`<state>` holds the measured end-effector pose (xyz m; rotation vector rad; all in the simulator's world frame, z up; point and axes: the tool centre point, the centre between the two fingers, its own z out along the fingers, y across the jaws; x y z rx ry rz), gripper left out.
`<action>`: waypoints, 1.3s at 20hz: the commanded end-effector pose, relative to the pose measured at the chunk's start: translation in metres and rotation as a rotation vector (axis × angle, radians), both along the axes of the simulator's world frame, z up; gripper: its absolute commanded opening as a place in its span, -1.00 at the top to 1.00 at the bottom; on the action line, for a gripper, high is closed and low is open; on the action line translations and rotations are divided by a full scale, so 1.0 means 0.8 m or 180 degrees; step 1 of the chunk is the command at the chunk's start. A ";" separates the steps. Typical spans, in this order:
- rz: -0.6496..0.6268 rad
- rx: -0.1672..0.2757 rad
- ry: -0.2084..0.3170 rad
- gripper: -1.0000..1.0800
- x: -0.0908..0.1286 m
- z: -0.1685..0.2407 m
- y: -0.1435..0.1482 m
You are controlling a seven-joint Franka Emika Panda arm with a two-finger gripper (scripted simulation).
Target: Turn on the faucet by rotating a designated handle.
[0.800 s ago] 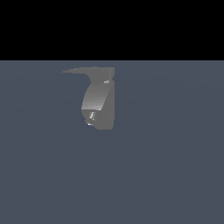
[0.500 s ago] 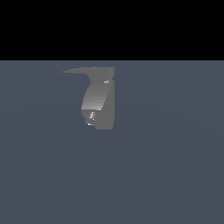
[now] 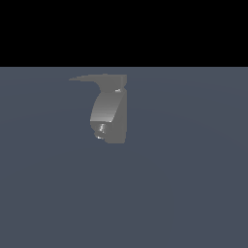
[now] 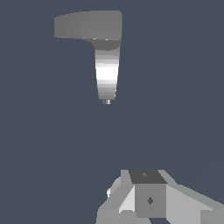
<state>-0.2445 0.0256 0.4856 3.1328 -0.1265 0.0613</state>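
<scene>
Gripper point(image 4: 148, 199): only its white body shows in the wrist view; whether the fingers are spread or pressed together cannot be told.
Gap: gripper well apart from faucet.
Faucet point(image 3: 110, 115) point(image 4: 107, 70): stands upright on the grey floor point(image 3: 184, 184).
Handle point(image 3: 89, 78) point(image 4: 85, 25): juts from the faucet's top toward the exterior view's left.

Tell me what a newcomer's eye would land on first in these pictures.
First the faucet, a chunky grey shape standing alone on a flat blue-grey floor below a black band in the exterior view. Next its handle, a thin flat lever pointing from the top toward the exterior view's left. In the wrist view, the white gripper sits well apart from the faucet, touching nothing.
</scene>
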 end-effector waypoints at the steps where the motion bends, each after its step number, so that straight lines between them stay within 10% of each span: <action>1: -0.0114 0.0003 0.0003 1.00 0.004 -0.007 0.011; 26: -0.1686 0.0060 0.0033 1.00 0.105 -0.095 0.139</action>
